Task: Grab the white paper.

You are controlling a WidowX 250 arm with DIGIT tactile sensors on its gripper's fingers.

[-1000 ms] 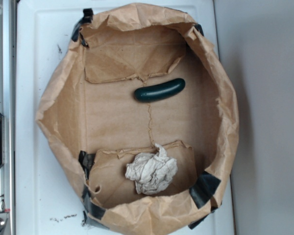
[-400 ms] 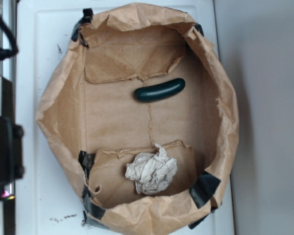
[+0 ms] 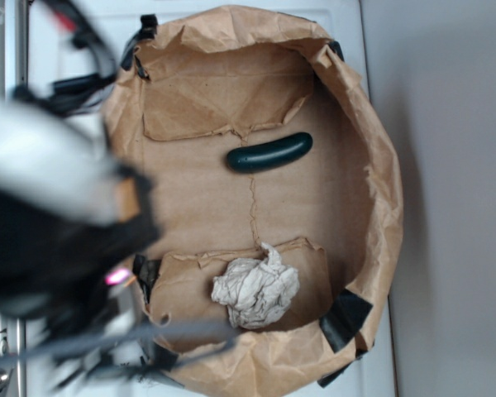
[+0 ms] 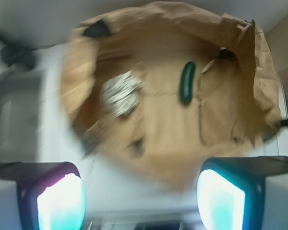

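Note:
The white paper (image 3: 256, 291) is a crumpled off-white wad lying in the near part of the brown paper lining (image 3: 190, 194). In the wrist view, blurred by motion, the white paper (image 4: 121, 93) sits ahead and left of centre, well apart from my gripper (image 4: 141, 201). Both pads (image 4: 62, 201) stand wide apart at the bottom of that view with nothing between them, so the gripper is open. In the exterior view my arm (image 3: 58, 223) is a dark blur over the lining's left rim, left of the wad.
A dark green cucumber-shaped object (image 3: 269, 153) lies farther back in the lining, seen also as the cucumber (image 4: 187, 82) right of the wad. The lining's wrinkled walls (image 3: 380, 190) rise all round, held by black tape (image 3: 345, 318). White surface (image 3: 58, 74) surrounds it.
My arm has swept in from the left edge and now covers the lining's left rim. The white paper and the cucumber have not moved.

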